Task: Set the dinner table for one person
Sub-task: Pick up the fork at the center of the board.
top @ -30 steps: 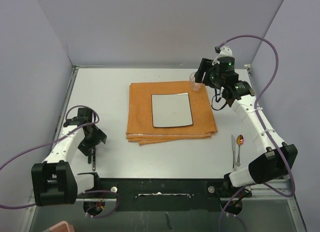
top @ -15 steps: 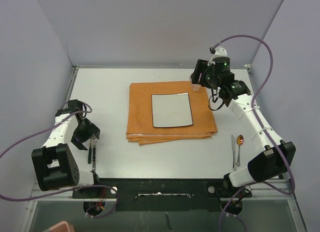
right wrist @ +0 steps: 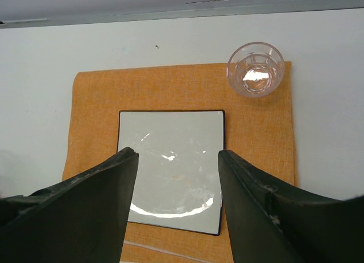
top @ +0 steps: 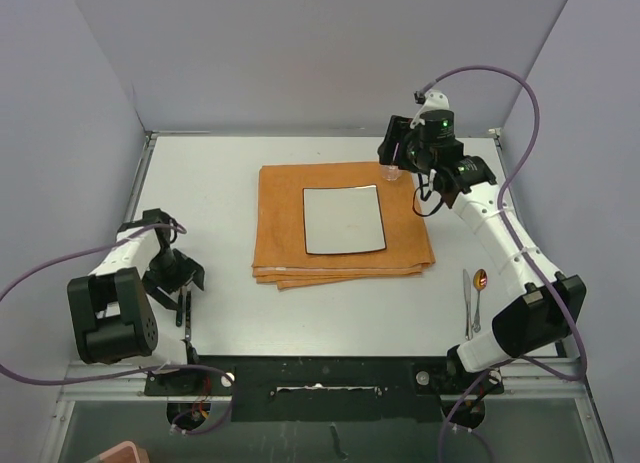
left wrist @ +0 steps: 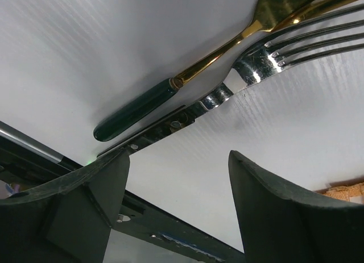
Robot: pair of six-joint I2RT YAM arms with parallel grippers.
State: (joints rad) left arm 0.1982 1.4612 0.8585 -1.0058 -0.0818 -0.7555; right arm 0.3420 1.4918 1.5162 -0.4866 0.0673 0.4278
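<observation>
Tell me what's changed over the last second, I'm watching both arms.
The left tool pulled back toward its base and now hangs open over the two forks. The right tool edged slightly left above the glass, open and empty. Nothing was gripped or released. Glass, plate, mat, knife and spoon stayed put.

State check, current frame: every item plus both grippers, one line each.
left gripper: open, empty
right gripper: open, empty
mat: folded, lying flat
plate: empty, on mat
glass: upright, looks empty, on mat's far right corner
knife: lying flat, right of mat
spoon: lying flat beside knife
fork: lying flat under left gripper
gold utensil: lying flat beside fork, head out of frame
</observation>
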